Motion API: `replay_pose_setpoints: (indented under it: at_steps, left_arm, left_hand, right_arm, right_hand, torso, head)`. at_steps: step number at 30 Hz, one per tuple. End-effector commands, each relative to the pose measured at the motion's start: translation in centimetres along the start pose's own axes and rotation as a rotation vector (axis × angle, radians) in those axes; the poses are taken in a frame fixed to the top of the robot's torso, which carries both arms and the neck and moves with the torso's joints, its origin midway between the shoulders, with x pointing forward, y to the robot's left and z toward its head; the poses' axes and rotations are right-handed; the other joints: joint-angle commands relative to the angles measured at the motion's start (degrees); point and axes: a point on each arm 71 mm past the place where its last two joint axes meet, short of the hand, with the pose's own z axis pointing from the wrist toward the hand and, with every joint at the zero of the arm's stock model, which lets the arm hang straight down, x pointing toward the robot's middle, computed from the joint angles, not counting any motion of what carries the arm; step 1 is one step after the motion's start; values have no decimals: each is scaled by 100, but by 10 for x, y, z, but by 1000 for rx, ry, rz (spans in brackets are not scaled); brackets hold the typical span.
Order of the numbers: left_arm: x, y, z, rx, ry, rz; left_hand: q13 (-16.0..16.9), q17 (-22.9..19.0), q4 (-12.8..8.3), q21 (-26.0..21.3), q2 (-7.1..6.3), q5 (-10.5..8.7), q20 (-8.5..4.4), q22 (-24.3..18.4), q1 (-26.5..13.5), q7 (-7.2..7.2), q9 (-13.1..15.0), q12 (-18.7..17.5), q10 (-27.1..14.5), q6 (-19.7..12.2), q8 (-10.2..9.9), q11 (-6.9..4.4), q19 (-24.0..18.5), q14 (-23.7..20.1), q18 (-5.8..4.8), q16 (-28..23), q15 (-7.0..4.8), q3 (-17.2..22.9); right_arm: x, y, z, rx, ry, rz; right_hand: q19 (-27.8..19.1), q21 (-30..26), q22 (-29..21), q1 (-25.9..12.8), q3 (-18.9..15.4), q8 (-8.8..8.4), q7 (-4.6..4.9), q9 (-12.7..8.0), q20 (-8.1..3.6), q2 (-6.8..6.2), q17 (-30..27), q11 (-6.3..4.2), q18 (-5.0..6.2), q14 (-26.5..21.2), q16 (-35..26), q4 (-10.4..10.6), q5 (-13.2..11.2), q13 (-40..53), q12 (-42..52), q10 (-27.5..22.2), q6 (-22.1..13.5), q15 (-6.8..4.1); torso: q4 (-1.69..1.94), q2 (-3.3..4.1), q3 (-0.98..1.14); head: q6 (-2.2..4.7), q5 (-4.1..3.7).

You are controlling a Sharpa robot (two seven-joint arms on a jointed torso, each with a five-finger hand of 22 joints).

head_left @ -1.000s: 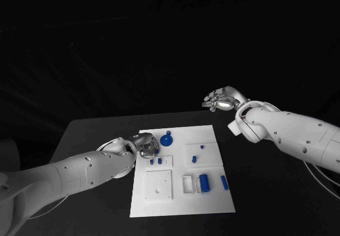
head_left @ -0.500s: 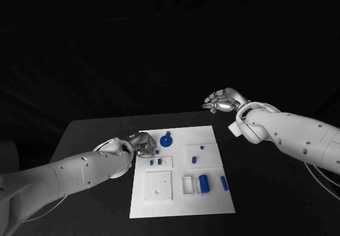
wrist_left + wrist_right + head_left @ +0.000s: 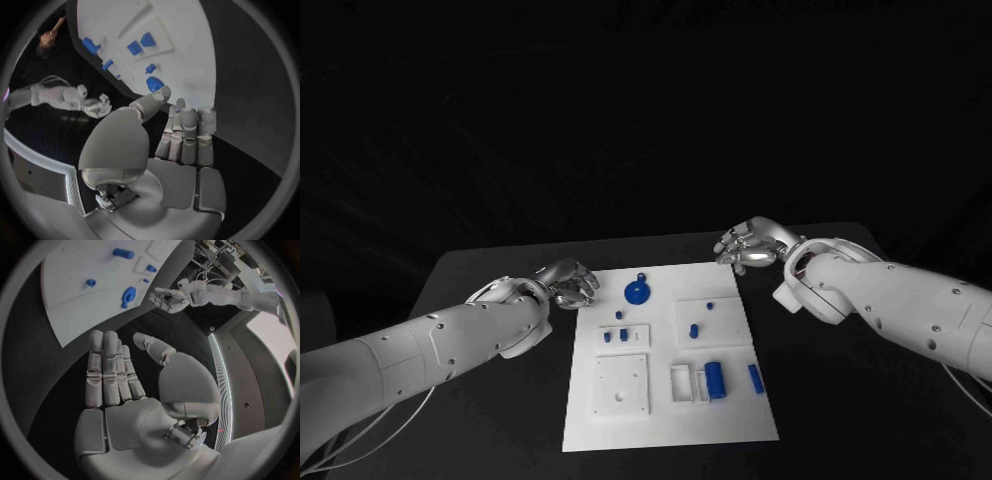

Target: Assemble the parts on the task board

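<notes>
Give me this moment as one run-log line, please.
left hand: open, beside board | right hand: open, at far corner | parts: on board | held: nothing

The black table (image 3: pixel 488 262) stands in a very dark room, and behind its far edge the background is almost pure black with no wall visible. In the right wrist view, a pale lit strip (image 3: pixel 220 367) curves beside the table, and beyond it there is perhaps cluttered equipment (image 3: pixel 228 260).
</notes>
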Motion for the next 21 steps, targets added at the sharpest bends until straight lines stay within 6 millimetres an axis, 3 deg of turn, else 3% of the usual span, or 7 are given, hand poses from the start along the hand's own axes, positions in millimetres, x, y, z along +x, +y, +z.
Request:
replay_pose_setpoints:
  at_steps: [1, 6, 8, 12, 15, 19, 21]
  left_arm:
    - [-12, 0, -1, -35, -30, -420]
    - [-15, -9, -11, 4, 16, -720]
    - [-14, -15, -15, 35, 39, -759]
    - [-14, -29, -25, 93, 73, -835]
    - [-16, -38, -32, 127, 81, -849]
    - [-20, -46, -37, 148, 80, -873]
    - [-21, -48, -39, 154, 79, -878]
  left_hand:
    - [47, -32, 106, -52, 94, 12, 17, 61, -140, 46, 20, 101, 228, 96, 71, -60, -41, -36, 721, -69, -37, -38]
    - [116, -174, 173, -227, 231, 16, 13, -19, -344, -8, 56, 209, 444, 218, 187, -150, -183, -154, 671, -340, -120, -119]
    - [160, -264, 168, -363, 303, 19, 30, -77, -456, -55, 89, 283, 577, 303, 260, -198, -306, -264, 627, -530, -159, -192]
    - [203, -514, 86, -784, 393, -122, 84, -278, -877, -54, 116, 314, 572, 269, 315, -176, -611, -504, 476, -1081, -128, -579]
    - [223, -600, -73, -941, 438, -125, 68, -370, -1063, -46, 133, 320, 551, 223, 334, -169, -643, -464, 430, -1291, -123, -919]
    - [213, -724, -203, -1148, 482, -128, 83, -474, -1109, -68, 127, 273, 472, 172, 333, -134, -758, -591, 358, -1609, -71, -1031]
    - [211, -795, -231, -1258, 481, -118, 105, -524, -1114, -67, 126, 263, 460, 164, 334, -116, -859, -723, 323, -1785, -34, -1028]
  right_arm:
    - [16, 1, -3, -37, 100, -199]
    - [31, -3, -7, -48, 115, -362]
    - [37, -4, -8, -47, 121, -424]
    - [48, -4, -9, -52, 112, -516]
    - [55, -3, -10, -49, 91, -564]
    - [60, 0, -8, -51, 45, -614]
    - [62, 1, -7, -52, 36, -644]
  right_hand:
    - [374, 249, 126, 104, 61, 49, -29, 20, -190, 6, 179, -87, 116, 338, 216, -40, -117, -6, -188, 237, 77, -103]
    - [742, 600, 378, 178, 224, 129, -128, 43, -416, -47, 522, -191, 116, 644, 546, -60, -375, 10, -469, 570, 258, -207]
    - [741, 651, 451, 190, 336, 144, -145, 44, -439, -88, 617, -198, 116, 631, 585, -39, -457, 14, -607, 673, 310, -212]
    - [727, 664, 505, 220, 499, 169, -178, 43, -449, -161, 706, -137, 116, 603, 576, -15, -622, -33, -942, 600, 397, -153]
    - [717, 656, 523, 271, 624, 126, -156, 13, -445, -245, 745, -91, 116, 594, 559, 9, -775, -73, -1142, 542, 351, -112]
    - [721, 655, 549, 367, 837, 40, -96, -52, -437, -411, 794, -15, 116, 603, 548, 106, -1059, -154, -1410, 421, 234, -40]
    - [729, 661, 556, 377, 857, 32, -92, -60, -439, -450, 803, -4, 116, 611, 551, 116, -1084, -167, -1448, 398, 223, -35]
  torso:
    - [5, -6, 3]
    - [9, -26, -2]
    - [16, -40, -9]
    - [36, -46, -14]
    - [38, -60, -18]
    - [56, -76, -28]
    - [57, -76, -29]
  head:
    - [79, -109]
    - [161, -246]
    - [172, -268]
    - [193, -266]
    - [187, -252]
    - [180, -232]
    - [178, -216]
